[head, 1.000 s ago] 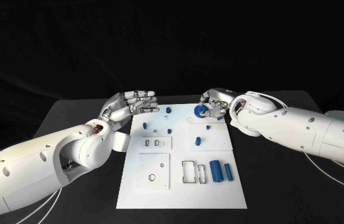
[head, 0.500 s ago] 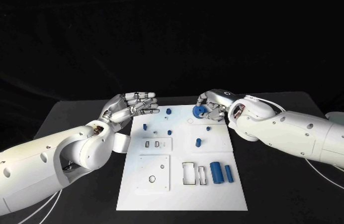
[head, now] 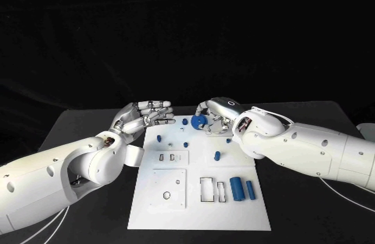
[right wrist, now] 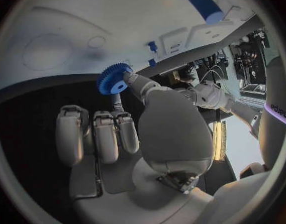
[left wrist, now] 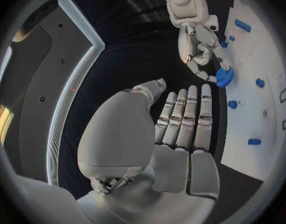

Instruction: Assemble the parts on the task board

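Note:
The white task board (head: 199, 206) lies in the middle of the black table. My right hand (head: 211, 117) hovers over the board's far edge and pinches a blue gear (head: 200, 119) between thumb and a finger; the right wrist view shows the toothed gear (right wrist: 113, 78) at the fingertips. My left hand (head: 145, 115) is held on its side beside the board's far left corner, fingers stretched out and holding nothing. In the left wrist view the gear (left wrist: 224, 77) hangs in the right hand (left wrist: 202, 52) just beyond my left fingers (left wrist: 186, 117).
Small blue pegs (head: 185, 121) (head: 157, 137) (head: 217, 155) stand on the board's far half. Two blue cylinders (head: 235, 188) (head: 249, 188) lie near rectangular slots (head: 205, 189) on the near right. Raised white plates (head: 167, 187) sit at the board's left.
My right hand has carried the blue gear leftward along the board's far edge, closer to my left hand. The left hand has barely moved.

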`<move>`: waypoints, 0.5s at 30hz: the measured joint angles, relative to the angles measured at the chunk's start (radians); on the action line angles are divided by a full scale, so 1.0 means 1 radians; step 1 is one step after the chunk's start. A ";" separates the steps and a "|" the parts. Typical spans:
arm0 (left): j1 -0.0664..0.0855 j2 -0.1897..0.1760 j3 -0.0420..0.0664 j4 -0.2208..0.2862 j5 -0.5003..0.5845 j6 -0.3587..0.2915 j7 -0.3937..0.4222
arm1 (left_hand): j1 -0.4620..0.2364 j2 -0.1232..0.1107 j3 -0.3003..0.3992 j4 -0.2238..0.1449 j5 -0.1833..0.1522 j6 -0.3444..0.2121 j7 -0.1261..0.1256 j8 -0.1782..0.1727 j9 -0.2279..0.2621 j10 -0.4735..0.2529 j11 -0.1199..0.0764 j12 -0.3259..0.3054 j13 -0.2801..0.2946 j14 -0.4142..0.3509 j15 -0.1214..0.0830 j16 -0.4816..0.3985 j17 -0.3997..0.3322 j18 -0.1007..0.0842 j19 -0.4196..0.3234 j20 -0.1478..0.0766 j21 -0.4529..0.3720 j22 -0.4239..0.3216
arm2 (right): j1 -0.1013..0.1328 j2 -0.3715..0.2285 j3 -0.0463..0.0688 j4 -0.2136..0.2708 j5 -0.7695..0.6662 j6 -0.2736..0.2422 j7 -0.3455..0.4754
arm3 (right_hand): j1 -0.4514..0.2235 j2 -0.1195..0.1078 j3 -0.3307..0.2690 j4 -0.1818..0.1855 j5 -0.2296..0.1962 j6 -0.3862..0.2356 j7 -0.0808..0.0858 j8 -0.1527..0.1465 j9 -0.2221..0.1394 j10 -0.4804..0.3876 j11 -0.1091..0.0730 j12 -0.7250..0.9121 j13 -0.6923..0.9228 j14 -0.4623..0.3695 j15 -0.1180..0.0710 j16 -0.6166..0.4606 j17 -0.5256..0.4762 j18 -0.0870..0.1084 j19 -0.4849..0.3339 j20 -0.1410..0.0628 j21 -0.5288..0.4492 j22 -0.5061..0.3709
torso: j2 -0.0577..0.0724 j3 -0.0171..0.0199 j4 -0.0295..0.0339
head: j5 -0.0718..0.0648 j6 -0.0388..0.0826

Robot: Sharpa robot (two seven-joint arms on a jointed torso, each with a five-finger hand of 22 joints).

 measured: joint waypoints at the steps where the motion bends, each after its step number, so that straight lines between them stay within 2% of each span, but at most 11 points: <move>1: 0.000 0.000 0.000 0.000 0.000 0.000 0.000 | 0.000 0.000 0.000 0.000 0.000 0.000 0.000 0.000 0.000 0.000 0.000 0.000 0.000 0.000 0.000 0.000 0.000 0.000 0.000 0.000 0.000 0.000 | 0.000 0.009 0.000 -0.002 -0.002 -0.002 -0.001 | 0.000 0.000 0.000 0.000 0.000 0.000 0.000 0.000 0.000 0.000 0.000 0.000 0.000 0.000 0.000 0.000 0.000 0.000 0.002 -0.002 0.000 0.000 | 0.000 0.0000 -0.0003 | 0.000 0.000; 9: 0.000 0.003 0.000 0.000 0.000 0.000 0.000 | 0.000 0.000 0.000 0.000 0.000 0.000 0.000 0.000 0.000 0.000 0.000 0.000 0.000 0.000 0.000 0.000 0.001 0.000 0.000 0.000 0.000 -0.001 | -0.001 0.079 -0.008 -0.044 -0.010 -0.007 -0.007 | -0.005 -0.005 0.007 0.002 0.000 0.000 0.000 -0.009 -0.002 0.000 0.000 0.000 0.000 0.000 0.000 0.000 0.000 0.000 0.004 -0.004 0.000 0.001 | 0.001 0.0000 0.0016 | -0.006 0.004; 15: 0.000 0.006 0.000 0.001 0.000 -0.001 0.000 | 0.000 0.000 0.007 -0.001 0.000 0.000 0.000 0.000 0.000 0.000 0.000 -0.006 0.000 0.000 0.000 -0.004 0.002 0.000 0.000 0.000 0.000 -0.001 | -0.009 0.116 -0.011 -0.076 -0.012 -0.006 -0.009 | -0.008 -0.005 0.007 0.002 0.000 0.000 -0.001 -0.013 -0.007 0.000 0.000 -0.004 0.000 0.000 0.000 0.000 0.000 0.000 0.004 -0.004 0.000 0.001 | 0.002 0.0006 0.0022 | -0.001 0.005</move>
